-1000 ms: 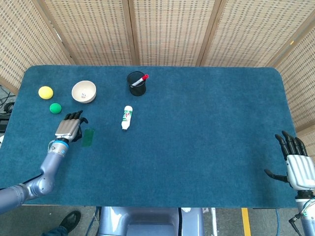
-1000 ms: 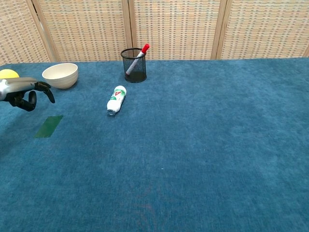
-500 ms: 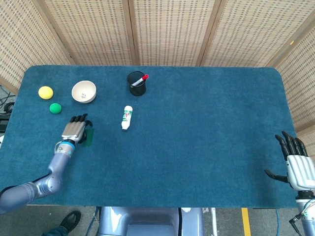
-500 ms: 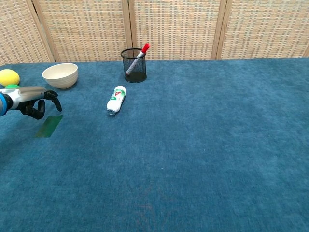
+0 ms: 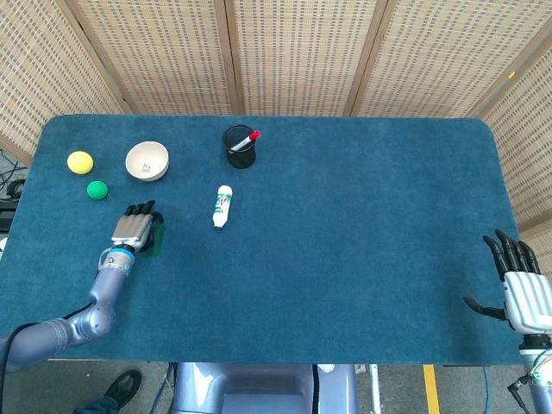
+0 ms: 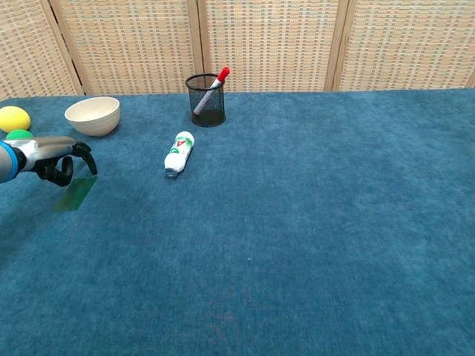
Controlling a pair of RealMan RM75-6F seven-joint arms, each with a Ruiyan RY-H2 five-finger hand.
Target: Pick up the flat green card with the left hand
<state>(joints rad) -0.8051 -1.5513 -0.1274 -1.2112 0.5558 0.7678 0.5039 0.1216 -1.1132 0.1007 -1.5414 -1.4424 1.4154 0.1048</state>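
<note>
The flat green card (image 6: 74, 195) lies on the blue cloth at the left; in the head view only its right edge (image 5: 159, 239) shows past my left hand (image 5: 134, 228). That hand (image 6: 59, 158) hovers just over the card's far end, palm down, fingers curled downward and holding nothing. I cannot tell whether the fingertips touch the card. My right hand (image 5: 522, 293) is held above the table's near right corner with its fingers spread, far from the card; the chest view does not show it.
A white bowl (image 5: 147, 160), a yellow ball (image 5: 79, 161) and a small green ball (image 5: 97, 190) sit behind the left hand. A white bottle (image 5: 222, 206) lies to its right, and a black mesh cup with a red-capped pen (image 5: 241, 146) stands further back.
My left hand has moved down toward the card's far end. The right hand has not moved.
</note>
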